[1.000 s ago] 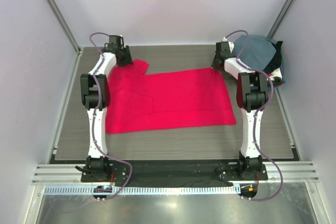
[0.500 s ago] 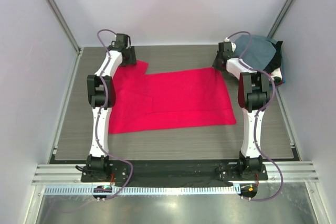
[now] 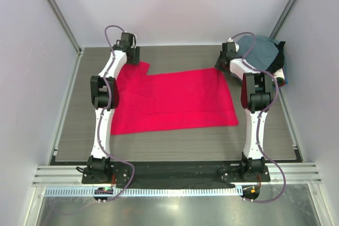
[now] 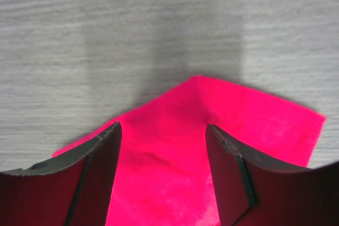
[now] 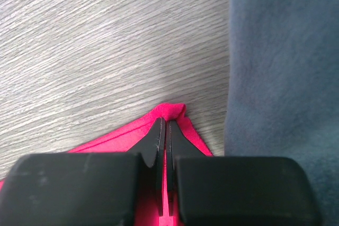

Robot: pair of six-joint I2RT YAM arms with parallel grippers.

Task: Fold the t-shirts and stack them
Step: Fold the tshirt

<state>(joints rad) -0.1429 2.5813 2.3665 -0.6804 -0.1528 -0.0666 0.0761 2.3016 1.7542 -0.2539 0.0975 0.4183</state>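
Observation:
The red t-shirt (image 3: pixel 175 99) lies spread flat across the middle of the table. Over its far left sleeve corner (image 4: pixel 201 86) my left gripper (image 4: pixel 161 128) hangs open, the red cloth lying loose beneath and between the fingers (image 4: pixel 100 152). My left gripper (image 3: pixel 131 52) shows at the shirt's back left in the top view. My right gripper (image 5: pixel 165 123) is shut on the red shirt's far right corner (image 5: pixel 172 110), which bunches at the fingertips. In the top view my right gripper (image 3: pixel 226 59) sits at that corner, beside the slate grey-blue t-shirt (image 3: pixel 260 51).
The grey-blue shirt (image 5: pixel 280 67) tops a pile at the back right, with dark, white and blue cloth (image 3: pixel 280 75) showing under it. The pile lies just right of my right gripper. Grey wood-grain table (image 3: pixel 175 141) shows in front of the red shirt. Walls close in on both sides.
My left gripper has opened, let go of the red sleeve corner and hardly shifted. The right arm has hardly moved and stays shut on its corner.

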